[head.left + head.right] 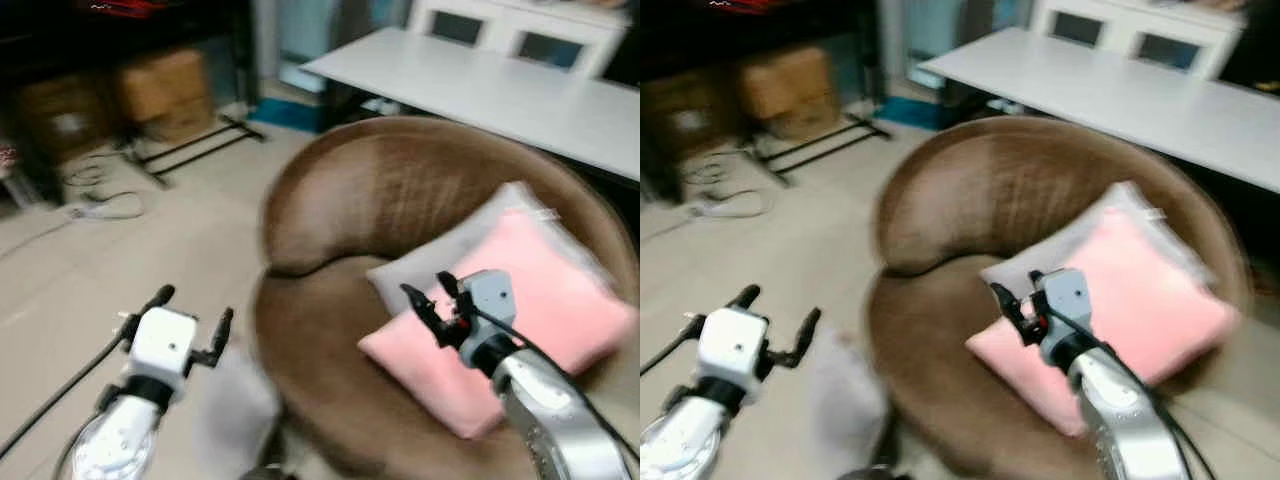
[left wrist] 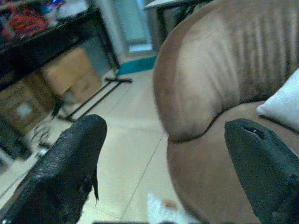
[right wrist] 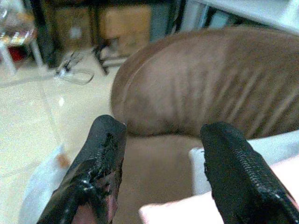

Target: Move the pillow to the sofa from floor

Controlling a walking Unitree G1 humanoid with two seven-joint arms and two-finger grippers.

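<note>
A pink pillow (image 1: 540, 300) with a grey-white pillow behind it lies tilted on the seat of the round brown sofa chair (image 1: 390, 190), leaning against its right side. My right gripper (image 1: 428, 295) hovers open over the pillow's near left corner, with nothing between its fingers. In the right wrist view the pink corner (image 3: 187, 207) shows low between the two black fingers (image 3: 100, 163). My left gripper (image 1: 192, 312) stands open over the floor to the left of the sofa chair, also empty. The left wrist view looks past its fingers (image 2: 70, 163) at the chair's backrest (image 2: 219, 70).
A long white table (image 1: 500, 90) stands behind the sofa chair. Cardboard boxes (image 1: 165, 90) and a dark shelf sit at the back left, with a metal rack base (image 1: 195, 145) and cables (image 1: 100, 200) on the tiled floor. Something pale lies on the floor by the chair's left front (image 1: 240, 400).
</note>
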